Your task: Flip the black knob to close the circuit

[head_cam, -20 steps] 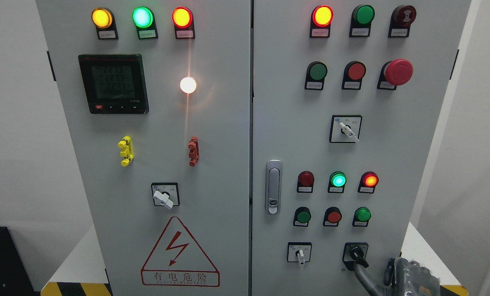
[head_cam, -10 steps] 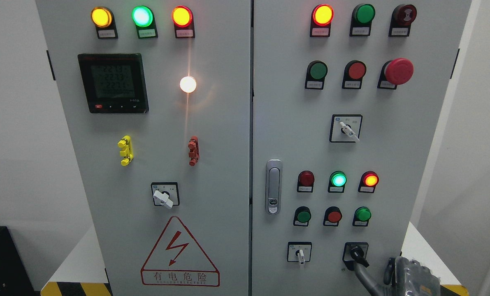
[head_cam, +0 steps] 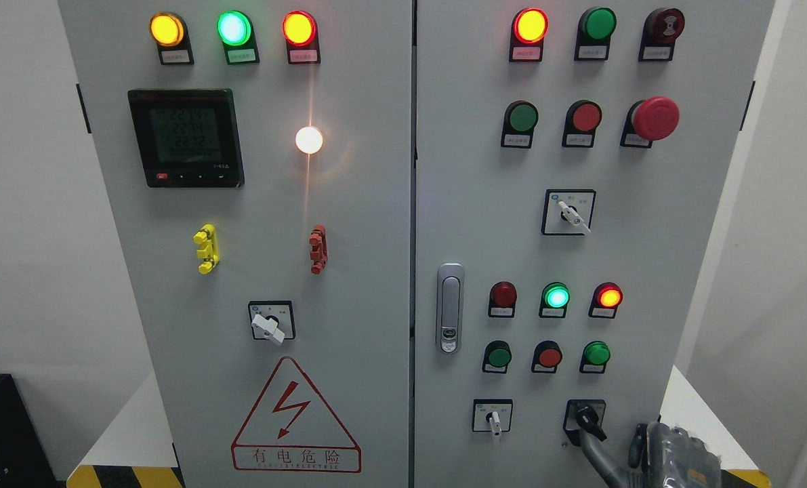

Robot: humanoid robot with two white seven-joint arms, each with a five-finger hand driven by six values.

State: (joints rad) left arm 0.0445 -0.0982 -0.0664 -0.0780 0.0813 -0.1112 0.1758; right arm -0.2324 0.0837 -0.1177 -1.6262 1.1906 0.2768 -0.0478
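— What writing could you read on the cabinet (head_cam: 376, 203)?
— Only the red warning triangle (head_cam: 296, 415) at lower left of the frame: "有电危险". The small tags under the lamps were too small to read, and the meter (head_cam: 186, 137) at upper left showed three rows of digits too blurred to be sure of.
— And the counts?
— Two grey doors. Three white-handled switches, one black knob (head_cam: 589, 421). One red mushroom button (head_cam: 655, 118), one silver door latch (head_cam: 450, 308). One yellow clip (head_cam: 207, 249), one red clip (head_cam: 318, 249).
— Where was the black knob?
— Lower right of the frame, on the right door, its handle pointing down and to the right.
— The hand?
— The right hand (head_cam: 671, 451) sat at the bottom right corner, one grey finger (head_cam: 596, 453) reaching up to touch the knob's tip; it gripped nothing.
— The room?
— Plain white walls, a white counter with yellow-black striping along the bottom edge.
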